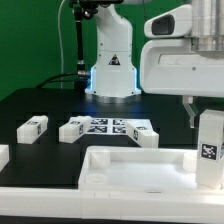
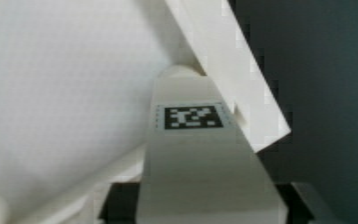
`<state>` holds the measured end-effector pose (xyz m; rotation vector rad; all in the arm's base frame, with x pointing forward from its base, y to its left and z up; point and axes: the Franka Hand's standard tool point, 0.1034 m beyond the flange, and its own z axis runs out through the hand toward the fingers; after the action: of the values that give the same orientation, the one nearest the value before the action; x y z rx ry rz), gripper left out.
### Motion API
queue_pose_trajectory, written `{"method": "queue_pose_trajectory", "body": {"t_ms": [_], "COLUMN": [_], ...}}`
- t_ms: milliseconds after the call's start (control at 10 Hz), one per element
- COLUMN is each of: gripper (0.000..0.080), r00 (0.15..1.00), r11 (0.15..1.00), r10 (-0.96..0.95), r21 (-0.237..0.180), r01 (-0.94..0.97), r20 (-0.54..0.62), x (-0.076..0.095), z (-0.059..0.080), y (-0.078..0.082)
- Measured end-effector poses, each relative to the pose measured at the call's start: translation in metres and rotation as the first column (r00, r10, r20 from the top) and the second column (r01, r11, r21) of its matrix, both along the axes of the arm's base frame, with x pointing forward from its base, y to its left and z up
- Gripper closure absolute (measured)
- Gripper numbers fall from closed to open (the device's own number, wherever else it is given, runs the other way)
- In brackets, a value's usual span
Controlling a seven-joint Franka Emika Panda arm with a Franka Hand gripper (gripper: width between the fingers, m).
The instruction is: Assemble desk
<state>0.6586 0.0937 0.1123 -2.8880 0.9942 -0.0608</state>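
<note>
The white tabletop (image 1: 120,168) lies at the front with its raised rim up. My gripper (image 1: 207,120) is shut on a square white leg (image 1: 210,150) and holds it upright at the tabletop's corner on the exterior view's right. In the wrist view the leg (image 2: 197,150) with its tag runs from between my dark fingers (image 2: 126,203) down to the tabletop's rim (image 2: 220,55). Whether the leg's end sits in the corner socket is hidden.
The marker board (image 1: 112,127) lies in the middle of the black table. Loose white legs lie by it: one (image 1: 33,126) to the exterior view's left, one (image 1: 72,130) at the board's edge, one (image 1: 147,139) at its other side. The robot base (image 1: 112,65) stands behind.
</note>
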Motion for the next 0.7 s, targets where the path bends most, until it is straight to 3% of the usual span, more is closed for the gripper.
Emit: {"method": "queue_pose_trajectory", "body": {"t_ms": [400, 700], "gripper": [0.0509, 0.0495], "r00": [0.922, 0.934], "r11": [0.921, 0.933], "r10": [-0.386, -0.355], "r21": [0.043, 0.048], "r01": [0.388, 0.356], "r20": [-0.044, -0.042], "x": [-0.0007, -0.0007], "z": [-0.0007, -0.0009], "y": [0.0035, 0.0048]}}
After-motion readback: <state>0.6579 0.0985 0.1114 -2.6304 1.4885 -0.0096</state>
